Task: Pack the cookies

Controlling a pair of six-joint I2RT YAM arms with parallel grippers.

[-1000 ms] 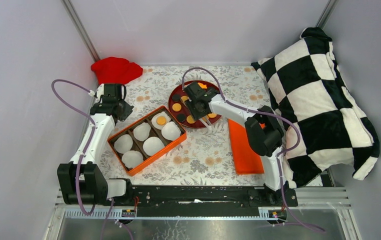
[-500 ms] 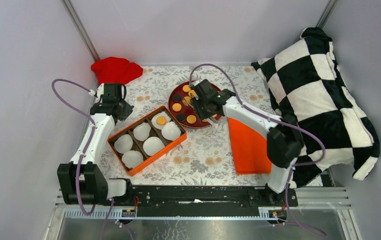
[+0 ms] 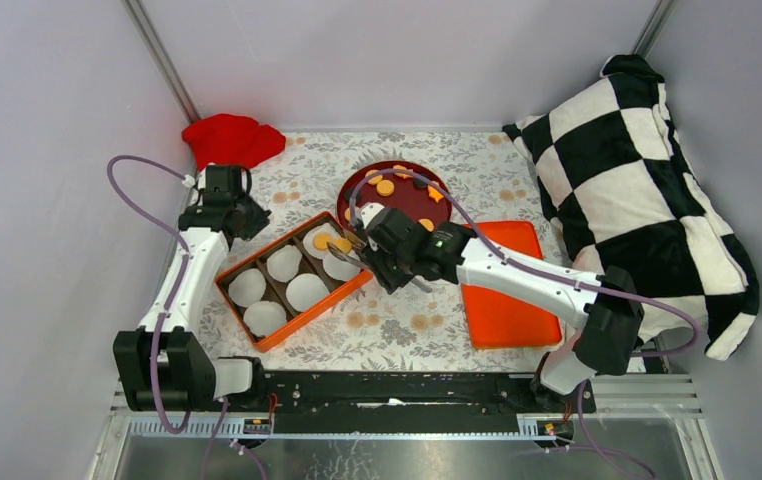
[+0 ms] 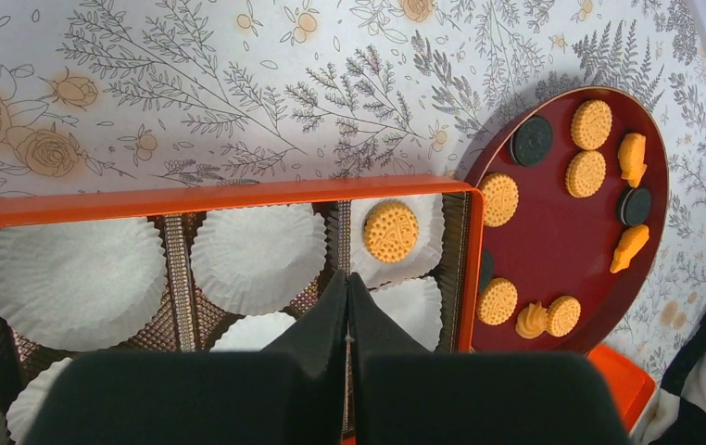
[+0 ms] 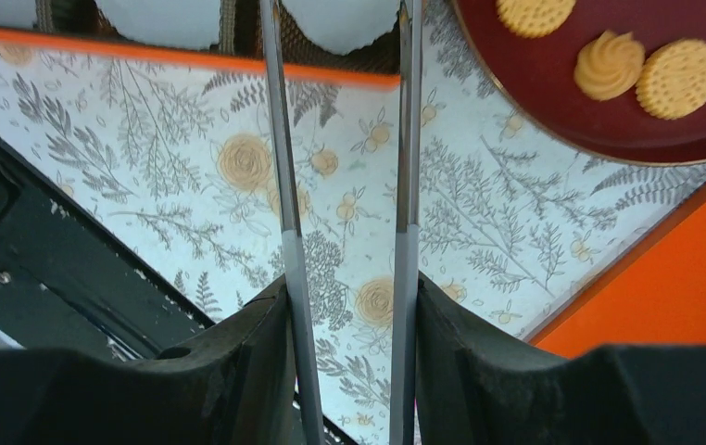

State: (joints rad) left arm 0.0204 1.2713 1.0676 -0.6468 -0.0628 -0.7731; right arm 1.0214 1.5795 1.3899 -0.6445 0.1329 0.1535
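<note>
Orange box (image 3: 317, 312) sits left of the table (image 3: 407, 310) centre, with six compartments and a white liner (image 3: 307, 292) in each. One of the cookies (image 3: 321, 241) (image 4: 391, 232) lies in the liner at the box's far-right end; the other liners are bare. Red plate (image 3: 404, 203) (image 4: 562, 241) is toward the far edge and just touches the box corner. It holds more round biscuits, a few dark ones, a swirl and some orange shaped pieces. Flat orange tray (image 3: 507, 300) is near the right edge. Red cloth (image 3: 232, 140) is at the far left corner and a checkered pillow (image 3: 647, 190) lies off the right edge.

Left hand (image 3: 223, 222) (image 4: 347, 301) is pinched fully shut with nothing in it, at the left edge beside the box.

Right hand (image 3: 350, 247) is over the box's far-right end. Its fingers (image 5: 282, 139) stand partway apart, with the tips cut off in the wrist view. A second cookie (image 3: 343, 244) shows right at the tips from above; cannot tell if it is pinched.

A second ago the right hand was over the plate; now it is across at the box and more of the tray is uncovered. The left arm is unchanged, and the same single cookie is in the liner.
</note>
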